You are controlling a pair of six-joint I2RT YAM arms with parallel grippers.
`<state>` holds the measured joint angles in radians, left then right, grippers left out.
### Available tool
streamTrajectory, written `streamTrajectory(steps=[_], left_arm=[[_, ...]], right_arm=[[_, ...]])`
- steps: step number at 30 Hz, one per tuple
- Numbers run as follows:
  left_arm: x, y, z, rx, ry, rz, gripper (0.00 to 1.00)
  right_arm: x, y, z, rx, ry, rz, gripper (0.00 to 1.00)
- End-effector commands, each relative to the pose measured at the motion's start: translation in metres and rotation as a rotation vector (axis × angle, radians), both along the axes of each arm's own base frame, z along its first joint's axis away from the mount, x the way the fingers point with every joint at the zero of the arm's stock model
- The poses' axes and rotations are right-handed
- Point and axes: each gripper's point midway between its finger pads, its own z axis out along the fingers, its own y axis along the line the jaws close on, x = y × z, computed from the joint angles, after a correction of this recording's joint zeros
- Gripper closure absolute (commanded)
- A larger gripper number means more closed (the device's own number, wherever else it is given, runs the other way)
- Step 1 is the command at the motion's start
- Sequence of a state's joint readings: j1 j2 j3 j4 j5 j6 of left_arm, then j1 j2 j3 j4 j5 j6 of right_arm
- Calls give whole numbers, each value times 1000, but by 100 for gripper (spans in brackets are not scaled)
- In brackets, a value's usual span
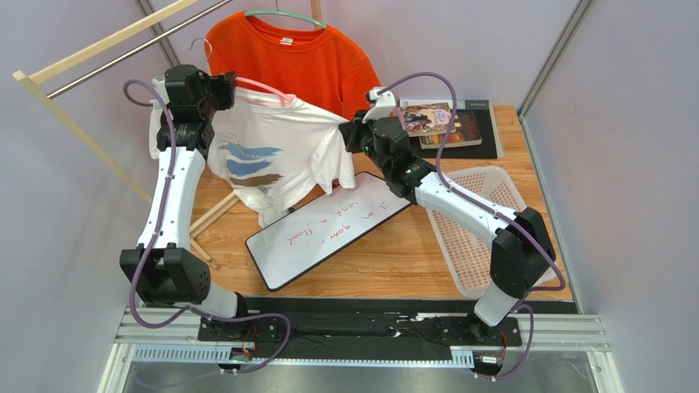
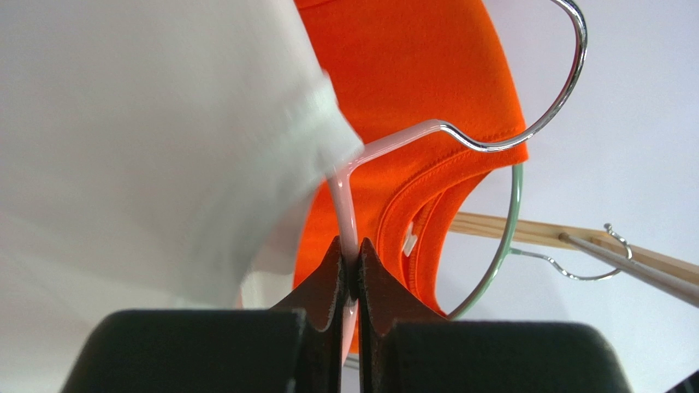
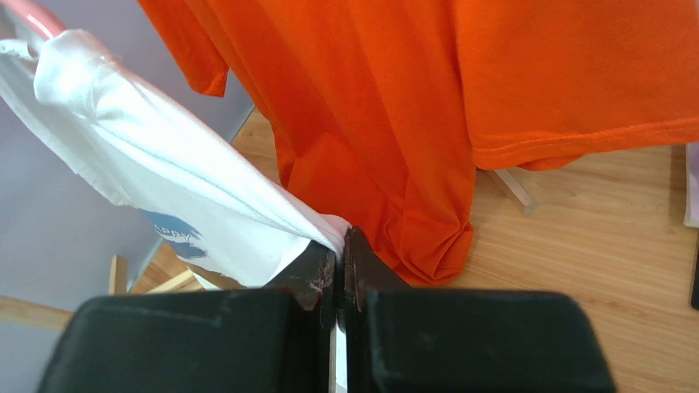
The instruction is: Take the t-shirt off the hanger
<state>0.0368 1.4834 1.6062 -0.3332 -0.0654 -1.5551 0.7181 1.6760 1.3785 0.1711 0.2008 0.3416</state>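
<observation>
T-shirt (image 1: pixel 271 139) — taut white cloth — pink hanger (image 2: pixel 344 213)

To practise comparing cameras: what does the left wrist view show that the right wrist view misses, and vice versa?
Left wrist only: the left end effector clamped on the pink hanger, its metal hook, a green hanger. Right wrist only: the right end effector pinching the white t-shirt, the wooden table. Both: white t-shirt, orange t-shirt, pink hanger.

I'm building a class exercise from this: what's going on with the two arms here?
The left tool is shut on the pink hanger, holding it up. The right tool is shut on an edge of the white t-shirt, stretching it sideways. The shirt is not yet off the hanger.
</observation>
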Motion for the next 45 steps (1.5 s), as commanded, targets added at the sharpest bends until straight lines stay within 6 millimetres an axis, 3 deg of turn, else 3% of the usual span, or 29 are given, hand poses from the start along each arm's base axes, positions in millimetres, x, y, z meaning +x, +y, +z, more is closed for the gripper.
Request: streamTrajectory(steps=[1, 6, 11, 21, 26, 34, 37, 38, 39, 40, 41, 42, 44, 45], left_arm=[[2, 27, 35, -12, -133, 73, 100], [8, 29, 35, -29, -140, 72, 100], [13, 24, 35, -129, -152, 51, 100], [5, 18, 57, -158, -198, 5, 100], [-1, 20, 65, -167, -214, 19, 100], [4, 18, 77, -207, -245, 5, 100], [1, 20, 84, -192, -253, 18, 100], [0, 18, 84, -183, -247, 11, 100], [-1, 15, 86, -171, -252, -9, 100], [-1, 14, 86, -160, -248, -19, 100], [-2, 9, 84, -132, -234, -38, 100], [-3, 5, 82, -121, -226, -51, 100], [-5, 1, 75, -82, -211, -64, 100], [-8, 0, 74, -70, -209, -70, 100]], right_arm=[[6, -36, 16, 156, 15, -125, 100], [1, -42, 8, 167, 25, -102, 100], [-8, -32, -10, 147, 55, -23, 100], [14, -28, -25, 163, 131, -5, 100], [16, -41, -36, 157, 149, -54, 100], [15, -35, -46, 167, 178, -28, 100], [15, -26, -47, 164, 175, 5, 100], [15, -17, -34, 164, 147, 31, 100], [18, -10, -37, 135, 138, 52, 100], [18, -2, -34, 126, 136, 84, 100], [18, 10, -14, 141, 117, 126, 100], [24, 20, -25, 137, 142, 143, 100], [23, 41, -20, 146, 147, 227, 100], [27, 50, 1, 169, 108, 255, 100]])
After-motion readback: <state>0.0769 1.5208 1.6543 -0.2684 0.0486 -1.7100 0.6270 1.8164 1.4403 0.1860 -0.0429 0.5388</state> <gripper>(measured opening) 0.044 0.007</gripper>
